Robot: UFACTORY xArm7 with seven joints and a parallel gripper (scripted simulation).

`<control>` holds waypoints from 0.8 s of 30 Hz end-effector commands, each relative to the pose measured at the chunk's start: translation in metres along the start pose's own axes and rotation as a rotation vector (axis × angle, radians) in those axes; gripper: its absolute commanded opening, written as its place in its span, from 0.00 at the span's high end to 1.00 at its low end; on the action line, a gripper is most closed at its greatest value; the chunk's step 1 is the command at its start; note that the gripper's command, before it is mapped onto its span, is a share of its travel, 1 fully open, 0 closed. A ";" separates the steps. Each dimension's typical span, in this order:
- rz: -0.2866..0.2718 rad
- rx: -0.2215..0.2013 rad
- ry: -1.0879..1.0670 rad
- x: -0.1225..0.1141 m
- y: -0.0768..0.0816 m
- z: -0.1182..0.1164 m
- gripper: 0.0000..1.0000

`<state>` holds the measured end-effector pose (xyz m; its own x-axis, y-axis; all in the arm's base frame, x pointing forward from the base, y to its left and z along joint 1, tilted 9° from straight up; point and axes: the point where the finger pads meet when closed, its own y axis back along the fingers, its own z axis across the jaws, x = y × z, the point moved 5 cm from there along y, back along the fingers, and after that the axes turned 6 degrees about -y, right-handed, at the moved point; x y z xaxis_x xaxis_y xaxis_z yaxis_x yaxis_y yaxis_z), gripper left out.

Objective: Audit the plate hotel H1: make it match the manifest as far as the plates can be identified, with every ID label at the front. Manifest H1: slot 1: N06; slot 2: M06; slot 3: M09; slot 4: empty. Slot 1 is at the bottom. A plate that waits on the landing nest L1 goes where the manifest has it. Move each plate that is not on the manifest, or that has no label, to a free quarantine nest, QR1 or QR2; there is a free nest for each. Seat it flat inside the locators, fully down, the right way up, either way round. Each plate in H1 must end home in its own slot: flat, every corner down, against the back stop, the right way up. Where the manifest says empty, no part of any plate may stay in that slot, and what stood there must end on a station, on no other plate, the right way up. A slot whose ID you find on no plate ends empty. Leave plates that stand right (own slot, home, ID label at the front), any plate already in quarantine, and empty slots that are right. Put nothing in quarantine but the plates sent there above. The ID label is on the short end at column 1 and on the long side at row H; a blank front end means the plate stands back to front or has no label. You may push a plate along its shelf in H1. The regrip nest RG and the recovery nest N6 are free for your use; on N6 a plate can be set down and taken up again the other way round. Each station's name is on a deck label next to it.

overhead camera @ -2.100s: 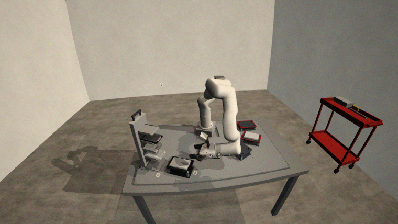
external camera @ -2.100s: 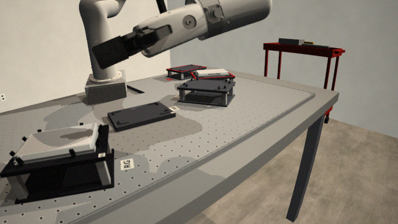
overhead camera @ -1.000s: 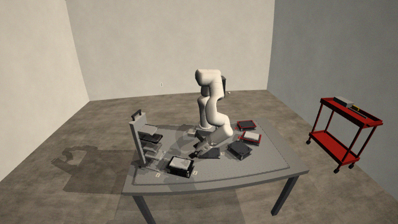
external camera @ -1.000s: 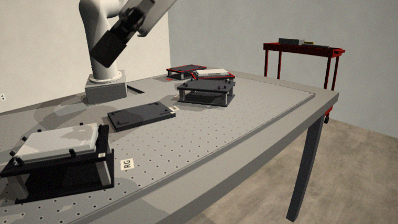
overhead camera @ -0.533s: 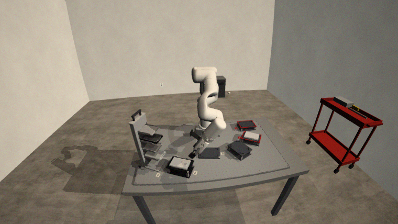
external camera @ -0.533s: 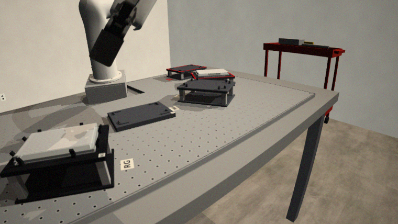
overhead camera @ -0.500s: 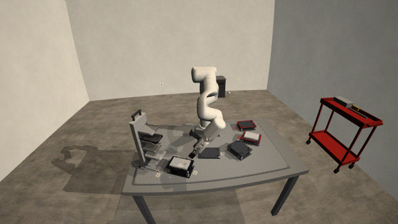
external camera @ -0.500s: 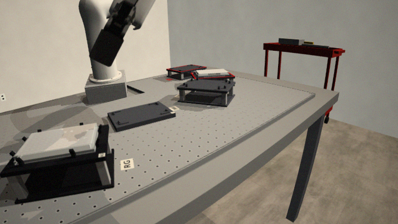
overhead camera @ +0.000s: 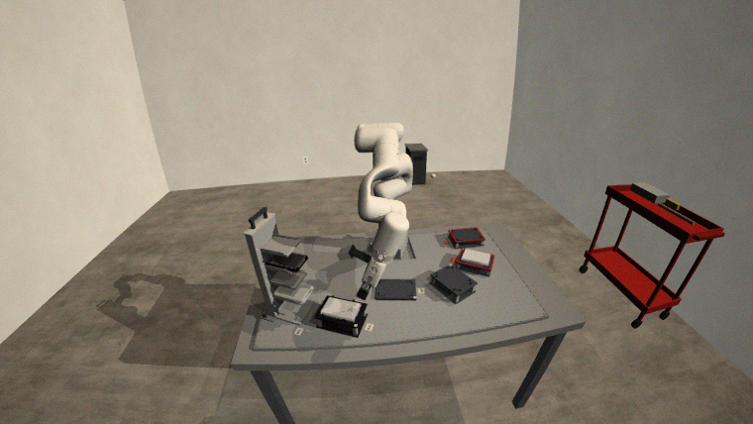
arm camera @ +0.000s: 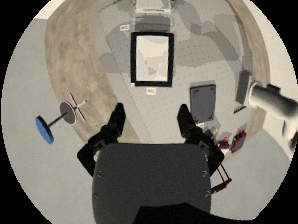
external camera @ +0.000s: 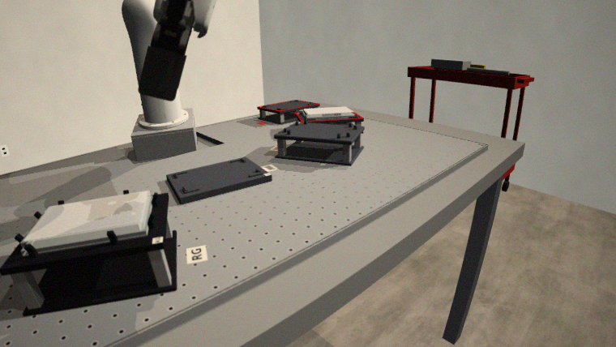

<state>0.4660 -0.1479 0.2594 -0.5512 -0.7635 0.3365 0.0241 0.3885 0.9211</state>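
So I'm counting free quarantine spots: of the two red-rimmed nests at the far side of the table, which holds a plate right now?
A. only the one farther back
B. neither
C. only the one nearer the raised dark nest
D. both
C: a pale plate lies on the nearer red-rimmed nest, just behind the raised dark nest, while the farther red-rimmed nest shows only its dark bare top.

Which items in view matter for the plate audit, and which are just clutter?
Job items:
- plate hotel
- white plate on the RG nest
- flat dark nest
- raised dark nest
- two red quarantine nests, one empty, one holding a plate
- open, empty claw

Clutter:
- red cart with boxes
- black bin
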 end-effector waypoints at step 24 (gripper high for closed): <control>-0.364 -0.037 0.001 0.018 -0.002 -0.003 0.00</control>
<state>0.4577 -0.1637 0.2626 -0.5344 -0.8452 0.0021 -0.1361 0.0885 0.9867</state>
